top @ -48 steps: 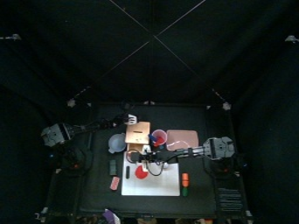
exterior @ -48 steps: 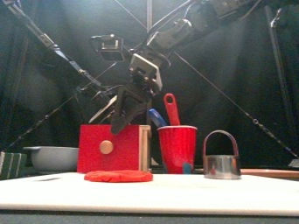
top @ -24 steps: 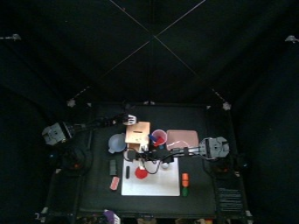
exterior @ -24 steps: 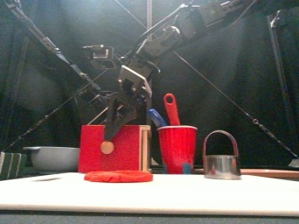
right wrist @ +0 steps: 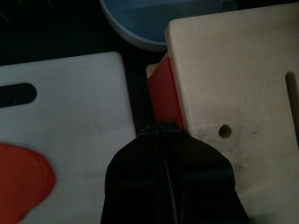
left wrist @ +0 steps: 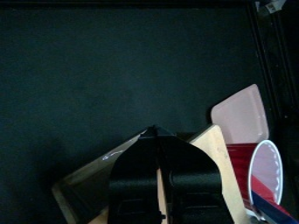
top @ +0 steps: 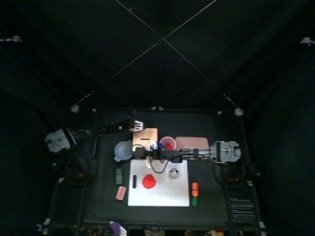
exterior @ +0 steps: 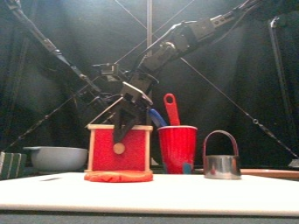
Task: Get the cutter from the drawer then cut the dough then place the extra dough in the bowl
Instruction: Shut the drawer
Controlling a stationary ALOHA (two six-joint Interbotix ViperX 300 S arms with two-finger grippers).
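Note:
The pale wooden box (top: 145, 138) stands behind the white board (top: 169, 191), its red drawer front (exterior: 118, 149) facing the front. My right gripper (right wrist: 163, 129) is shut, its tips at the top edge of the drawer front (right wrist: 162, 87); from above, the right gripper (top: 153, 157) reaches in past the middle. My left gripper (left wrist: 158, 131) is shut, its tips resting on the box top (left wrist: 208, 142) at the back. The red dough (exterior: 118, 176) lies on the board before the box. The metal cutter (exterior: 222, 157) stands upright on the board's right side. The blue-grey bowl (exterior: 56, 157) sits left of the box.
A red cup (exterior: 176, 144) with a blue and a red toy knife stands right of the box, and the pink tray (top: 191, 145) lies right of it. A dark green sushi block (exterior: 10, 164) sits at the far left. Small toys (top: 193, 191) lie right of the board.
My right gripper has swung left and back from above the dough to the top of the drawer front. The box's drawer has been pushed shut. The left arm stays put.

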